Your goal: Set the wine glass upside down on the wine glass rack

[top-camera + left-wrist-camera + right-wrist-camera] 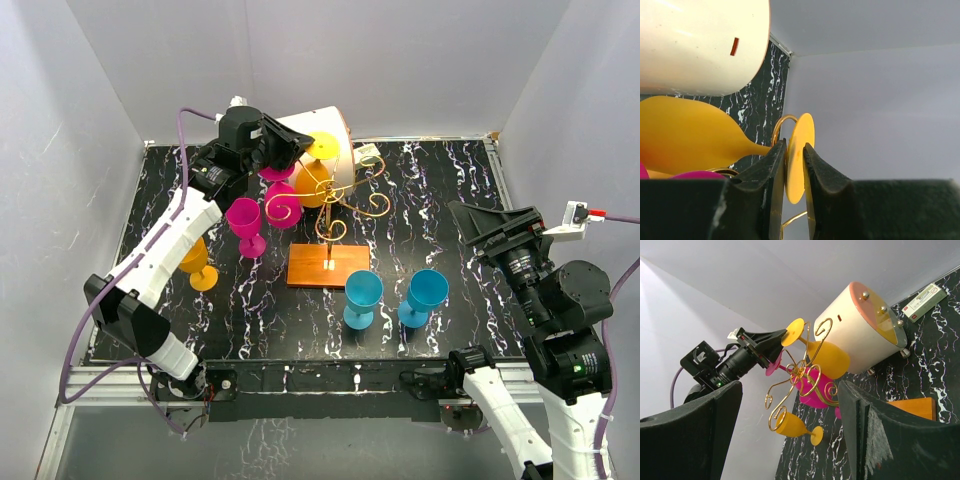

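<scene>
Black marbled bench (440,200) carries a white cylinder box (325,125) at the back, with the wine glass rack (328,215) just in front of it. The right claw (468,220) hangs wide open and empty, well apart. The yellow wine glass (690,130) hangs bowl-down in a gold scroll arm. Its foot (799,150) sits between the left claw's (795,150) fingers. Whether they pinch it cannot be told.

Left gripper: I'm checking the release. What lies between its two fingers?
The round foot of the yellow wine glass stands edge-on between the fingers of the left gripper, seen in the left wrist view; whether they pinch it is unclear.
</scene>
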### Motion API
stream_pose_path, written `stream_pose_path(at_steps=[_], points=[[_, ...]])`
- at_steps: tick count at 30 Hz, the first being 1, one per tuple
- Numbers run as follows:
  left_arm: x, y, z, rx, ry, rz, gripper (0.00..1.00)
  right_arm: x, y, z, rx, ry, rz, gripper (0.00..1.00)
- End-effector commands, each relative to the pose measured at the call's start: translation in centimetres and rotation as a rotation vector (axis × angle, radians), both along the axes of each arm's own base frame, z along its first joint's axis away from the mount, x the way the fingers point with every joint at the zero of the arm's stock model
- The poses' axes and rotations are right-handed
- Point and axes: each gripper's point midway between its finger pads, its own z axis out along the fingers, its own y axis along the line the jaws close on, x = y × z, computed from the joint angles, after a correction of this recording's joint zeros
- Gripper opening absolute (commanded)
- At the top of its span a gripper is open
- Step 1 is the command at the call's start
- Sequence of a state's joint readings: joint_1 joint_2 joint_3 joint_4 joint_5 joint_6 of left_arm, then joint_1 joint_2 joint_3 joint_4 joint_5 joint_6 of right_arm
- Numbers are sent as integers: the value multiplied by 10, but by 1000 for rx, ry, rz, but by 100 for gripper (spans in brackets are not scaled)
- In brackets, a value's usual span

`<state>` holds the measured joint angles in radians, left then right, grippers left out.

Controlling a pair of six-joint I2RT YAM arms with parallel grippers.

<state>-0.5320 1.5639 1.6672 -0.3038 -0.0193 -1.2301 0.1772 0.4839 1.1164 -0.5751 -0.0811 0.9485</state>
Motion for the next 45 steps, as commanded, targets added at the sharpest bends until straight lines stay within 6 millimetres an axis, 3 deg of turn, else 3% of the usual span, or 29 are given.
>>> stream_pose_path(at_steps=[1,14,21,26,30,32,33,36,40,45], points=[[-12,15,25,0,-60,26,20,-10,-2,21,13,-74,-4,75],[-10,41,27,95,-95,122,23,-10,-3,19,14,-69,-8,75],[-14,44,37,109,-138,114,23,0,-2,0,-14,0,-11,72],[-23,46,56,146,-205,72,24,11,-3,-31,-87,111,-20,71],[-34,55,68,197,-265,64,26,17,2,-67,-205,269,29,69],[-39,56,72,238,-305,31,29,18,3,-85,-274,331,55,68],[-48,58,83,250,-347,6,32,17,0,-97,-325,379,57,67],[-71,57,87,335,-430,-108,44,15,-11,-120,-429,491,43,65],[-101,63,70,435,-483,-225,59,13,-21,-146,-505,596,32,64],[-137,83,42,504,-518,-270,68,13,-19,-178,-531,684,68,59]])
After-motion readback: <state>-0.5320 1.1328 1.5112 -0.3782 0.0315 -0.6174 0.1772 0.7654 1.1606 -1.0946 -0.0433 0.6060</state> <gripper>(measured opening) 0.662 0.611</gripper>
